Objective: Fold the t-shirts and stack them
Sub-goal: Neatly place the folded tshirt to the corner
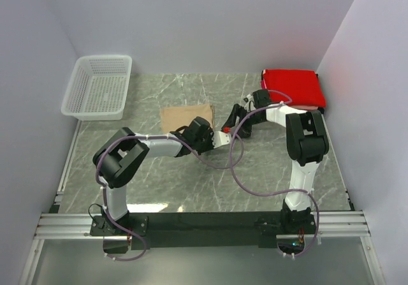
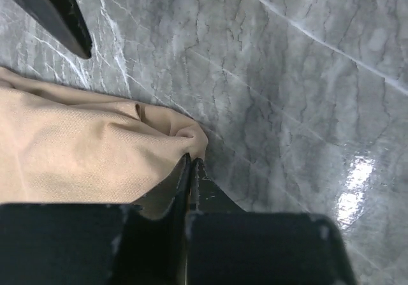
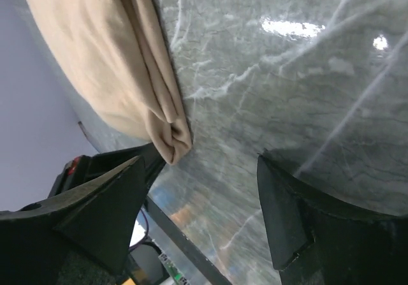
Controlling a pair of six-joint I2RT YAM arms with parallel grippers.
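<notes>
We see the tan t-shirt (image 1: 186, 117) lying as a flat rectangle near the middle of the grey marble tabletop (image 1: 191, 183), apparently folded at least once. The red t-shirt (image 1: 293, 88) sits as a neat folded block at the far right corner, well apart from it. The left gripper (image 2: 191, 170) is at the tan shirt's near right corner with its fingers pressed together, and its wrist view shows a bunched tip of tan cloth pinched between them. We take that corner grip as the handle for lifting the edge and carrying it over in another fold. The right gripper (image 3: 197, 211) hangs just beside the same corner with its jaws spread wide and nothing between them; only bare marble shows in the gap, and the cloth's corner lies off towards one finger. We judge it is lined up to take a second hold, since a limp shirt lifted by one point would sag and twist. In the top view the two wrists overlap, so we cannot tell for certain how much cloth the left pinch holds. The white mesh basket (image 1: 83, 109) stands at the far left, apart from both shirts. Stacking is not yet done: the tan shirt and the red one lie separately.
</notes>
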